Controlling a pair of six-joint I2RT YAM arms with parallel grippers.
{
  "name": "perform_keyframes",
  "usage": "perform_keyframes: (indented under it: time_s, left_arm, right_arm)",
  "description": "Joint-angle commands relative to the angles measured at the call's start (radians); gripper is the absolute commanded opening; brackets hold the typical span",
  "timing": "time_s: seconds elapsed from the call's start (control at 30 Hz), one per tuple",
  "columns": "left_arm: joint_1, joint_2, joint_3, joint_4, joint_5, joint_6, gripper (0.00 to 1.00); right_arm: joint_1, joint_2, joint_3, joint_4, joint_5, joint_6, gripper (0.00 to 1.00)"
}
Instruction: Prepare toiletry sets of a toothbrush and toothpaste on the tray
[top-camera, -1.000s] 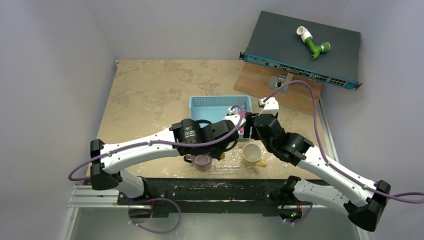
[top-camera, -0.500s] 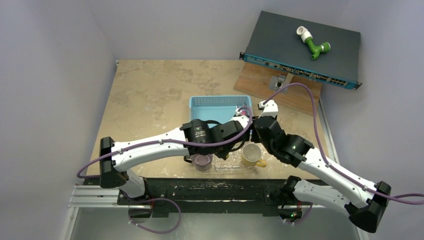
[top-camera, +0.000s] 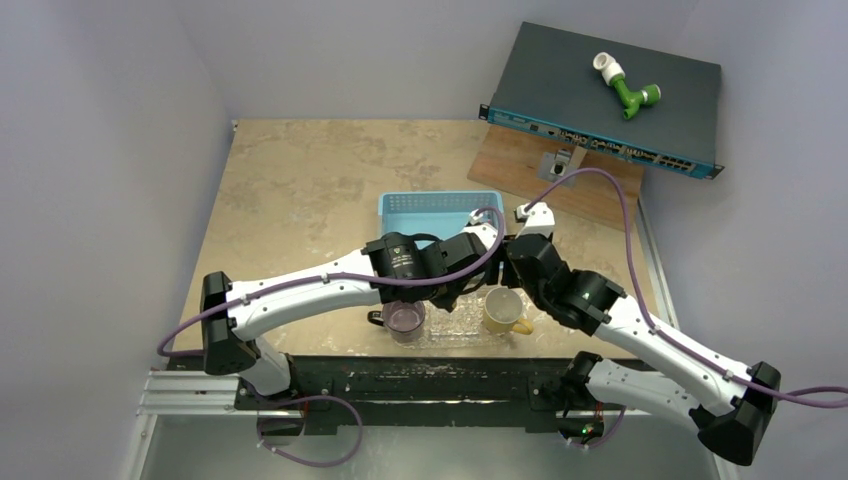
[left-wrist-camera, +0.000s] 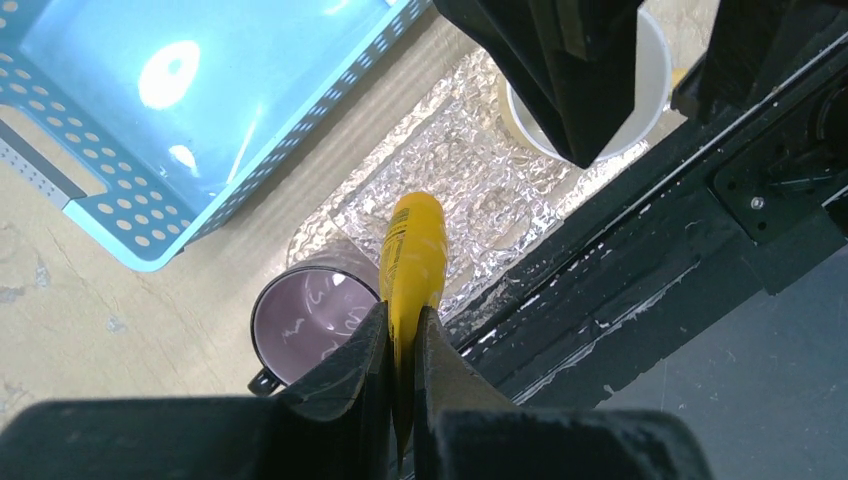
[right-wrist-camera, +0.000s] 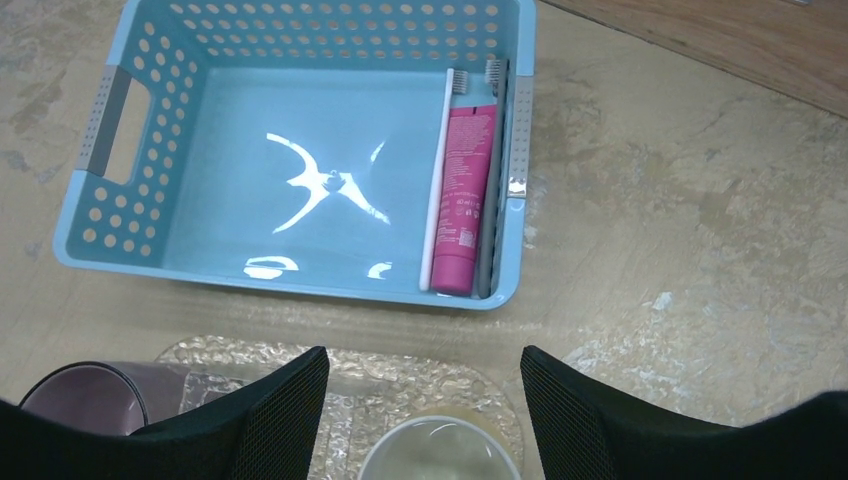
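Note:
My left gripper (left-wrist-camera: 401, 320) is shut on the yellow-orange toothpaste (left-wrist-camera: 415, 250) and holds it above the glittery clear tray (left-wrist-camera: 480, 170), beside the purple mug (left-wrist-camera: 310, 320). In the top view the left gripper (top-camera: 458, 288) hangs over the tray (top-camera: 460, 328). My right gripper (right-wrist-camera: 425, 400) is open and empty above the tray (right-wrist-camera: 400, 375), near its yellow mug (right-wrist-camera: 440, 450). The pink toothpaste (right-wrist-camera: 464, 190) lies at the right wall of the blue basket (right-wrist-camera: 300, 30), between a white toothbrush (right-wrist-camera: 440, 180) and a grey toothbrush (right-wrist-camera: 492, 180).
The purple mug (top-camera: 405, 320) and yellow mug (top-camera: 503, 312) stand on the tray's two ends. The basket (top-camera: 430, 208) sits just behind the tray. A network switch (top-camera: 600, 95) with a green pipe fitting (top-camera: 628, 88) rests on a wooden board at back right. A black rail (left-wrist-camera: 640, 230) runs along the near edge.
My left gripper has shifted slightly over the tray, carrying the yellow tube. The right arm has barely moved.

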Motion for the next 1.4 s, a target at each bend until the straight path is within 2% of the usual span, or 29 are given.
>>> perform_keyframes:
  time_s: [0.0, 1.37]
  left_arm:
    - [0.019, 0.001, 0.035, 0.059, -0.011, 0.022, 0.00]
    - [0.046, 0.050, -0.054, 0.112, 0.023, 0.011, 0.00]
  right_arm:
    - [-0.003, -0.006, -0.010, 0.023, -0.017, 0.018, 0.72]
    - [-0.003, 0.031, -0.013, 0.028, -0.014, 0.017, 0.74]
